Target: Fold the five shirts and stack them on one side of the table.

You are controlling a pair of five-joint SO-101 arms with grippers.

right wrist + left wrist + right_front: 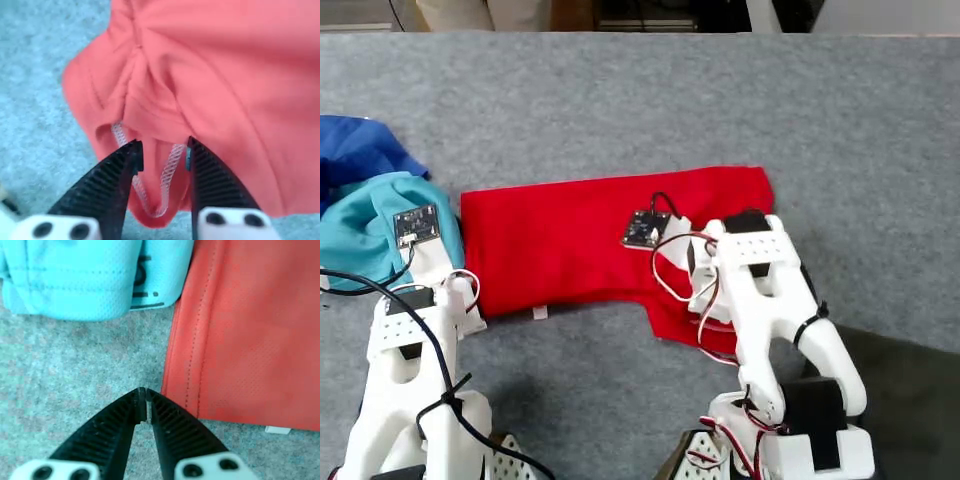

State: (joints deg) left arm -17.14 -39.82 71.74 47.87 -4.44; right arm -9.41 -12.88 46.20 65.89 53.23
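At the far left edge of the grey table (620, 90), a crumpled blue shirt (355, 148). Just beside it and nearer the arms, a bunched teal shirt (365, 225), up against the blue one.

Next, the left gripper (145, 399): pressed together at the tips, pinching nothing, over bare table in the gap between the teal shirt and the red shirt (570, 235). Teal shirt ahead of the tips to 1 side, the red shirt's stitched edge just beside them to the other, neither touched.

Mid-table, the red shirt, spread mostly flat in a long band, with a small white tag (540, 313) at its near edge.

Further right, the right gripper (163, 150): spread apart, 1 finger on each side of a puckered fold at the red shirt's near right corner, with a strip of white mesh tape (167, 165) in the gap. Not clamped on the cloth.

At the near right of the table, beside the right arm's base, a dark cloth (910, 370).
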